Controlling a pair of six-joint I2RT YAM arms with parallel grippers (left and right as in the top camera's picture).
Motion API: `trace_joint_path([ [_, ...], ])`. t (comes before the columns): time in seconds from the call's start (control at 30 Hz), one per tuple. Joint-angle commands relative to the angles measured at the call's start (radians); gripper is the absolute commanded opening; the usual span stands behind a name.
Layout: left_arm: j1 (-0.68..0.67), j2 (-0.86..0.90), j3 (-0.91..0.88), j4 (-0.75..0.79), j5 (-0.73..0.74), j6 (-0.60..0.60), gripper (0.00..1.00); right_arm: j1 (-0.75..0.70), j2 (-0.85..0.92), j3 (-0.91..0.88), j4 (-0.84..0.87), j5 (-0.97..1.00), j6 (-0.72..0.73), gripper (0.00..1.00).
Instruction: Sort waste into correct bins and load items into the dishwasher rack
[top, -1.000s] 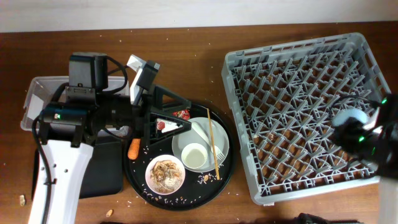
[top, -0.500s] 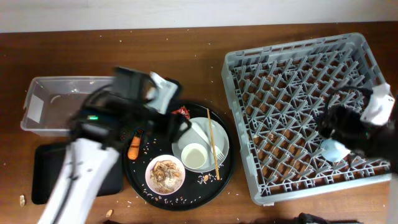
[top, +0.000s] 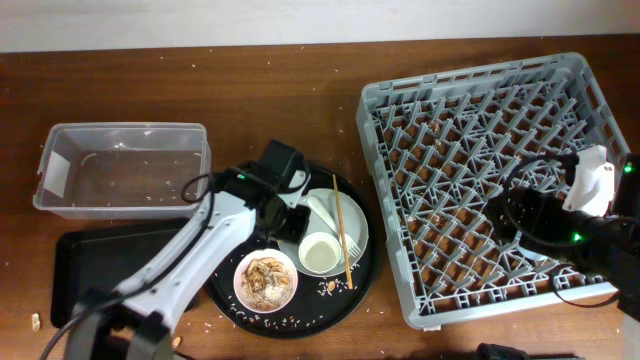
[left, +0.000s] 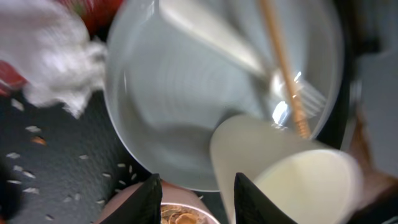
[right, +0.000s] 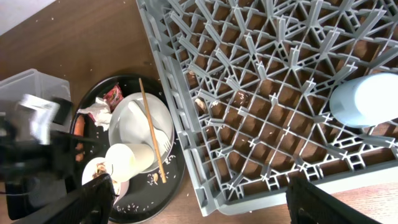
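Left arm (top: 200, 245) is stretched over the round black tray (top: 366, 268), end effector (left: 198, 200) part open at the small white cup's rim. The small white cup (left: 286, 174) sits upright just right of it, at the plate (left: 186, 93) rim. Right end effector (right: 202, 199) is open.

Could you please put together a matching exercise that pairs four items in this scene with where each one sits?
Things:
1. light blue cup
2. small white cup
3. brownish food scraps
4. crumpled white tissue

Places:
A. in the small white bowl
B. in the dishwasher rack
C. on the pale round plate
D. on the round black tray, beside the red wrapper

Pairs: 1-B, 2-C, 3-A, 4-D
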Motion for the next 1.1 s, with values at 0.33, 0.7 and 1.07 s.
trace_joint_path([
  [0.33,-0.108,-0.087,-0.200,0.204,-0.087,0.002,0.01,0.010,0.000,-0.001,-0.016,-0.013,-0.015,0.88],
  [0.7,0.421,-0.306,0.216,-0.084,1.351,0.322,0.00,0.319,0.008,-0.018,0.166,-0.667,-0.267,0.80],
  [1.07,0.387,-0.340,0.216,-0.035,1.388,0.321,0.00,0.787,0.174,-0.018,0.624,-0.587,-0.115,0.54],
])
